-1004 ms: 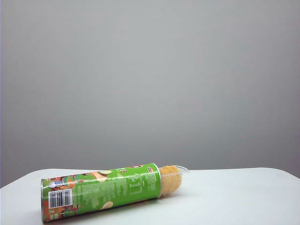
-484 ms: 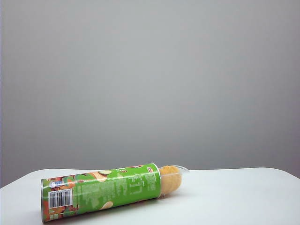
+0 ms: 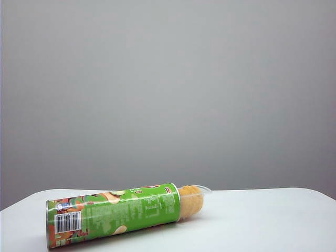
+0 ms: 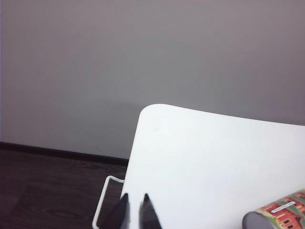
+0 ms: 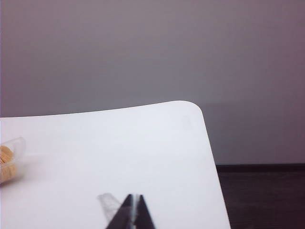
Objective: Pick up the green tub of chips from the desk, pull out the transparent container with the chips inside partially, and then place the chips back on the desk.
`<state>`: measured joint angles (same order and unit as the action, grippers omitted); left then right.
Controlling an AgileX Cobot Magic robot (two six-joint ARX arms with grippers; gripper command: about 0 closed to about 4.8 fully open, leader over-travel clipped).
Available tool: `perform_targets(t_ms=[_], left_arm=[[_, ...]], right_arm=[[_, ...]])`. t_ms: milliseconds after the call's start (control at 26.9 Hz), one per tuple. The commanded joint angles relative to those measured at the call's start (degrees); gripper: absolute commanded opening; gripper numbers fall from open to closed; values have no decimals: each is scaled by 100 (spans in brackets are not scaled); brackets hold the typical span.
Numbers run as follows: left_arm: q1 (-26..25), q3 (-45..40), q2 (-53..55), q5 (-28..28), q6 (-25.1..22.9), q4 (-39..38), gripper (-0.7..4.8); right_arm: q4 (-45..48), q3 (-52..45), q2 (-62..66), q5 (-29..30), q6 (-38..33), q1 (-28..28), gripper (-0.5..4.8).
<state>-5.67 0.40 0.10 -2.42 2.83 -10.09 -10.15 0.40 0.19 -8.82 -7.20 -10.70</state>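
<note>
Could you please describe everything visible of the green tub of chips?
The green tub of chips is a long bright green cylinder with printed chip pictures, a white barcode patch near its closed end and silver rims. It lies on its side on the white desk, at the exterior view's lower left. From its open end the transparent container sticks out partway, showing yellow-orange chips. Neither gripper touches it.

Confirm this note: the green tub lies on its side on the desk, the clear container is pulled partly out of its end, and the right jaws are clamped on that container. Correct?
Not quite. The green tub lies on its side on the desk with the transparent container partly out, but the right gripper holds nothing: the right wrist view shows its jaws shut and apart from the container.
</note>
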Motion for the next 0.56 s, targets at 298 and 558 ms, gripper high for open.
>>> perform_targets(t_ms=[298,558], left_arm=[[-4,0,-7,-17,-87,-17,27],[-4,0,-7,-17,-87,-17,27]], right_arm=[[57,-35,-4,-7,4,-9,-6],[57,-33,-7,-9,7,-9,-6]])
